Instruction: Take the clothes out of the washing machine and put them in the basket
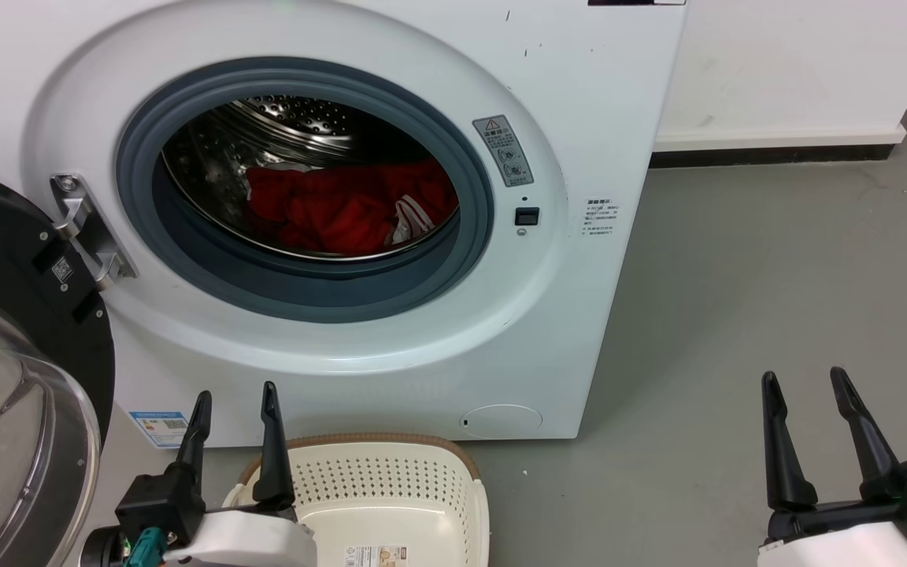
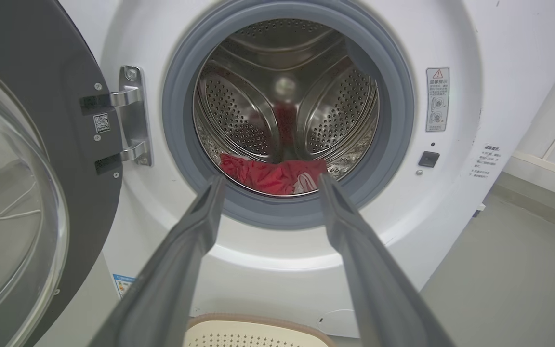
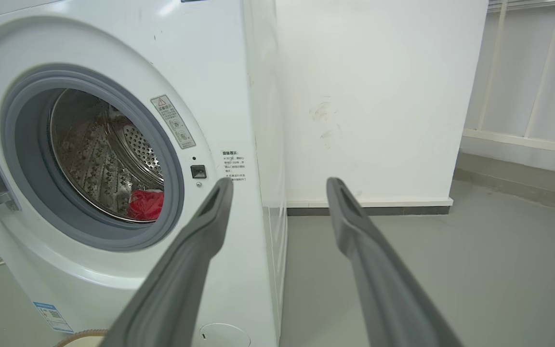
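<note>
The white washing machine stands with its glass door swung open to the left. Red clothes with white striped trim lie in a heap at the bottom of the steel drum, also seen as clothes and clothes. The cream basket with a brown rim sits on the floor right in front of the machine. My left gripper is open, low, over the basket's left rim and well short of the porthole. My right gripper is open too, off to the machine's right above bare floor.
Grey floor spreads to the right of the machine. A white wall with a dark skirting stands behind. The open door's hinge juts out at the porthole's left side. The basket rim lies just below the left gripper's fingers.
</note>
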